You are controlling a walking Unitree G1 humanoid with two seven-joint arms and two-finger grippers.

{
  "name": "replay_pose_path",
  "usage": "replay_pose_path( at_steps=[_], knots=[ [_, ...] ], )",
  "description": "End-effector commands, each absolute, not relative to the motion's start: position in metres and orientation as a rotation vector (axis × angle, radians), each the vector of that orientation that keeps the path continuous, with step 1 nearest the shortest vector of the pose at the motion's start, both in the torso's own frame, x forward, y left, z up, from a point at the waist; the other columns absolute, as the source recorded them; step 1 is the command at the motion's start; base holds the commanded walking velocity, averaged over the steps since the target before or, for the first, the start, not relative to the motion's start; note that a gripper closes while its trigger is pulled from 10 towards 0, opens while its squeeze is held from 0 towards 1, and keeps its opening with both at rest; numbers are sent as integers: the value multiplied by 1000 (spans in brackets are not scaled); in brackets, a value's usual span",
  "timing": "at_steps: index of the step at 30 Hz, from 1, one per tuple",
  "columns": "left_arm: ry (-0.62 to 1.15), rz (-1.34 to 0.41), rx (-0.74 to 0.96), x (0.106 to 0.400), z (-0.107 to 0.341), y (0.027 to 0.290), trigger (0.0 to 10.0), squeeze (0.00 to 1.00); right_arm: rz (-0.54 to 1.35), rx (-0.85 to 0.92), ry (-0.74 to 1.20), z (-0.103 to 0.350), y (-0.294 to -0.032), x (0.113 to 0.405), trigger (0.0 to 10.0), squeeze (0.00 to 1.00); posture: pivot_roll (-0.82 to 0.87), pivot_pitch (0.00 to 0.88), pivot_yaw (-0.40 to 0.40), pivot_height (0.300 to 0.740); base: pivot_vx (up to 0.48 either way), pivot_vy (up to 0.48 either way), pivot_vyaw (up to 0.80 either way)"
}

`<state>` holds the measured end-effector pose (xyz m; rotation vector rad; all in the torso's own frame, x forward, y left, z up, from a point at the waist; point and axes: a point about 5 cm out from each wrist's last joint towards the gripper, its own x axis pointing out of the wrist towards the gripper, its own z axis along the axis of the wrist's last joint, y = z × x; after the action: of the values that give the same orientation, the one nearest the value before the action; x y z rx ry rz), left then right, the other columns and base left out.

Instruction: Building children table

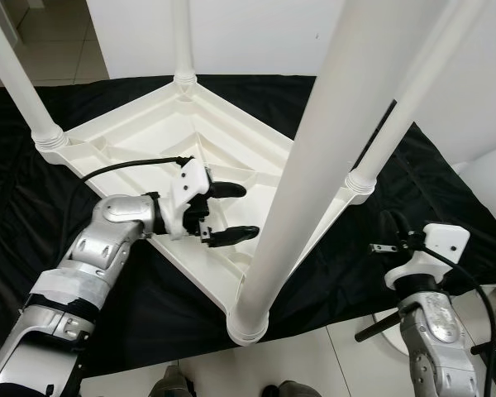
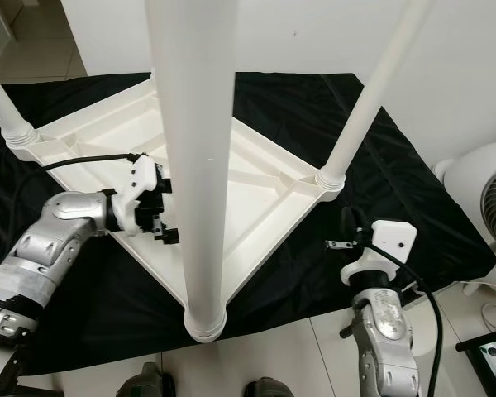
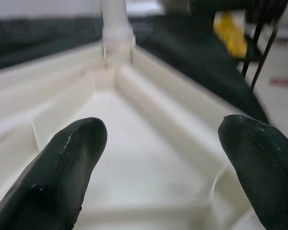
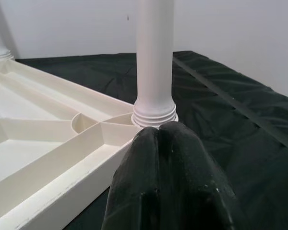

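Upside-down white children's table (image 1: pixel 149 132) on a black cloth (image 1: pixel 33 174), four legs (image 1: pixel 306 157) standing up.

The left gripper (image 1: pixel 231 212) hovers inside the ribbed underside, fingers spread and holding nothing. The right gripper (image 4: pixel 170 182) sits pinched closed and empty over the cloth, just beside one corner leg (image 4: pixel 155 62).

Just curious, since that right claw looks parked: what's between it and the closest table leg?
Only black cloth. In the left eye view the right claw sits off the upturned tabletop, just short of the leg at that corner, with bare cloth between.
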<state>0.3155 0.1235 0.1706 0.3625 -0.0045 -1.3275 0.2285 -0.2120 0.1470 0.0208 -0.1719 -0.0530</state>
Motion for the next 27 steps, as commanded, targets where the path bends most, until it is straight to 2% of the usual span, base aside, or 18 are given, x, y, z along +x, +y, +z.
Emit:
replay_pose_path(
  at_steps=[1, 13, 22, 27],
  knots=[
    [36, -1443, 435, 311, 165, 124, 10000, 0, -53, 16, -165, 149, -216, 226, 10000, 0, 23, 51, -26, 740, 0, 0, 0],
    [108, -1476, 579, 317, 155, 136, 10000, 0, -51, 13, -167, 153, -218, 223, 10000, 0, 11, 40, -15, 740, 0, 0, 0],
    [134, -1502, 622, 319, 155, 148, 10000, 0, -53, 3, -160, 155, -221, 221, 10000, 0, 9, 36, -11, 740, 0, 0, 0],
    [155, -1587, 637, 311, 160, 157, 10000, 0, -45, -8, -156, 156, -224, 220, 10000, 0, 15, 32, -9, 740, 0, 0, 0]
  ],
)
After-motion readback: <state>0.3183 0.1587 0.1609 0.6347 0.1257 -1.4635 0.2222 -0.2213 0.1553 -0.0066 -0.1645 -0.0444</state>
